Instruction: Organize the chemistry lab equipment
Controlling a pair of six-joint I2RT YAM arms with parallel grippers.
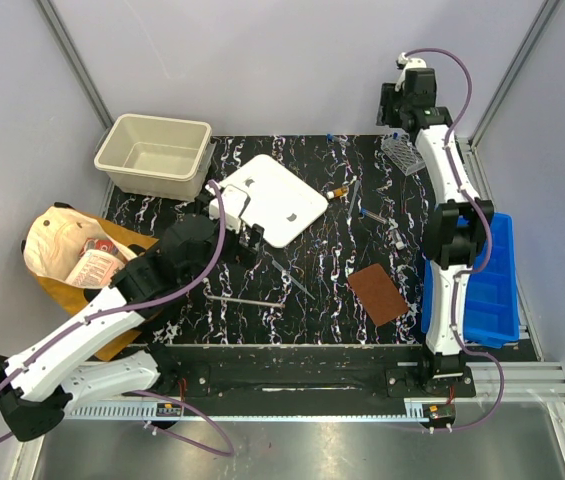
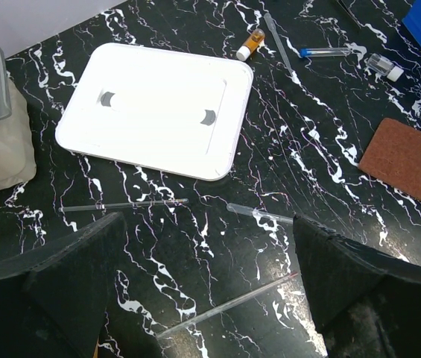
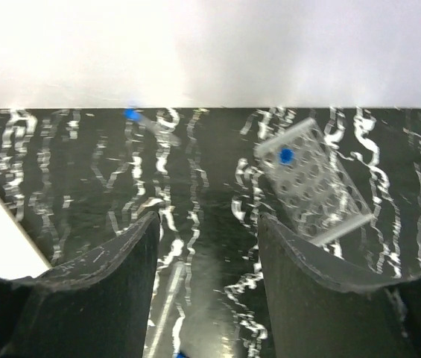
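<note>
Wide-open, my left gripper (image 2: 206, 253) hangs over a thin rod (image 2: 229, 306), idle and high above the table; my right gripper (image 3: 208, 224), parted and empty, faces the rack (image 3: 322, 186).

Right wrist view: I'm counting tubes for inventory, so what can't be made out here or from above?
Clear plastic tube rack: right wrist view, motion blur; whether its blue cap sits in a hole is unclear.
Same rack: top view, too small, partly behind right arm.
Blue plastic bin: top view, right arm covers part.
</note>
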